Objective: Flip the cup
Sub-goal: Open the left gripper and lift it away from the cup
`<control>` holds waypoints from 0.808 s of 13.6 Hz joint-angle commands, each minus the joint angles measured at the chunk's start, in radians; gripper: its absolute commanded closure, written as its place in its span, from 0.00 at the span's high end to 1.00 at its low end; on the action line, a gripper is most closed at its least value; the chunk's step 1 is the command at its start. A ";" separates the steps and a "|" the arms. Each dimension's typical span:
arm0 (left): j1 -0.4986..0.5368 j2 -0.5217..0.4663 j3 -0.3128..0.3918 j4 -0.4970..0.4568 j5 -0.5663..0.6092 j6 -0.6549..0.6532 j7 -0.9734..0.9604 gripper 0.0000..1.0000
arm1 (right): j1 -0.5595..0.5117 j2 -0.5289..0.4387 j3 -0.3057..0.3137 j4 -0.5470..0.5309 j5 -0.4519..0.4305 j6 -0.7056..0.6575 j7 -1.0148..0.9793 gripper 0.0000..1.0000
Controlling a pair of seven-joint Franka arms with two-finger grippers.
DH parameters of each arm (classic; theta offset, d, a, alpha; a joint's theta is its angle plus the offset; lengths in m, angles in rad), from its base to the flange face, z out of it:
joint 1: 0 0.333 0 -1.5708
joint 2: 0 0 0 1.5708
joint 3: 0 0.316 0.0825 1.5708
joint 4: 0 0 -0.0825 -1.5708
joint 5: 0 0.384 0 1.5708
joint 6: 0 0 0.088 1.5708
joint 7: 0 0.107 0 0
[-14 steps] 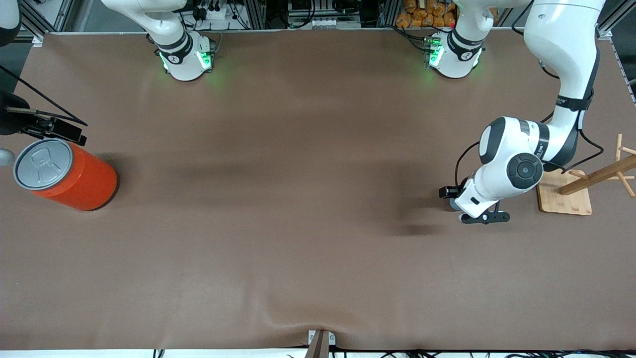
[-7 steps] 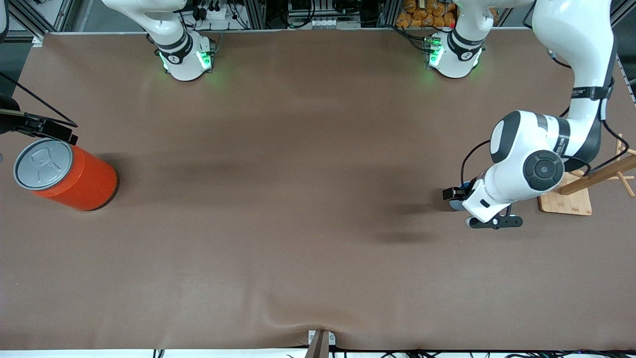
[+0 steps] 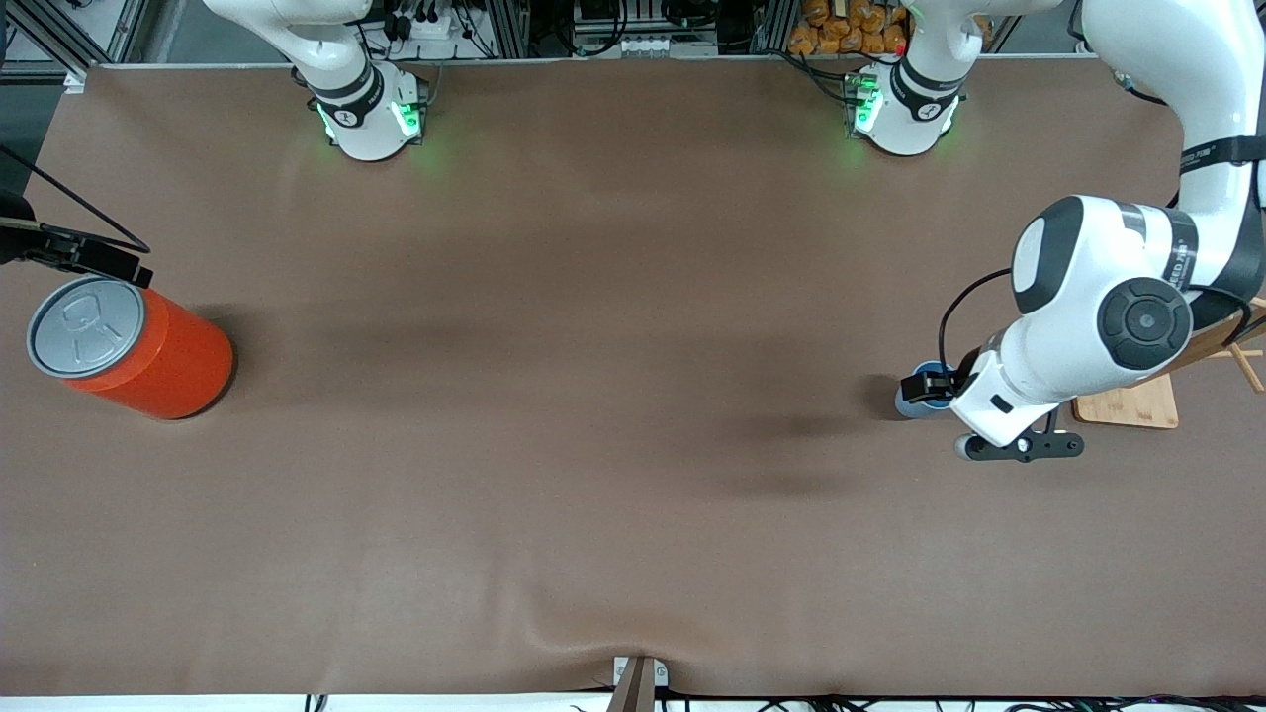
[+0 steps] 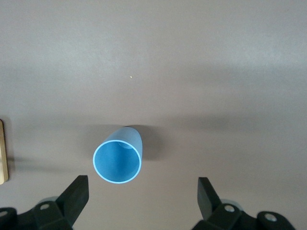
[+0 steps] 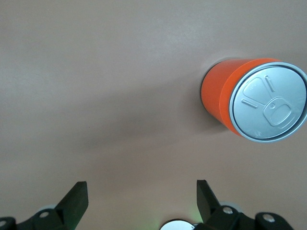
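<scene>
The light-blue cup (image 4: 117,161) stands upright on the brown table, mouth up, with its darker blue inside showing. In the front view the cup (image 3: 912,398) is partly hidden under the left hand, near the left arm's end of the table. My left gripper (image 4: 143,192) is open and empty above the table, with the cup below the fingers and not between the pads. My right gripper (image 5: 141,192) is open and empty, up over the table by the orange can.
A large orange can (image 3: 134,346) with a grey pull-tab lid stands at the right arm's end; it also shows in the right wrist view (image 5: 254,100). A wooden stand on a board (image 3: 1128,400) sits beside the cup, toward the left arm's end.
My left hand has drawn away from the cup toward the left arm's end of the table, uncovering more of it. My right gripper has slid farther off the view's edge.
</scene>
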 commanded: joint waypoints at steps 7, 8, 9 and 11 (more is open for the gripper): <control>0.022 -0.216 -0.027 0.008 -0.043 -0.093 0.021 1.00 | -0.028 -0.004 0.010 -0.008 0.023 -0.018 0.020 1.00; 0.017 -0.273 -0.001 0.001 -0.072 -0.129 0.022 1.00 | -0.026 -0.004 0.010 -0.008 0.023 -0.018 0.019 1.00; 0.011 -0.336 0.016 -0.019 -0.086 -0.190 0.022 1.00 | -0.023 -0.004 0.012 -0.006 0.023 -0.018 0.016 1.00; 0.009 -0.442 0.027 -0.070 -0.088 -0.223 0.043 1.00 | -0.020 -0.005 0.013 -0.005 0.023 -0.013 0.013 1.00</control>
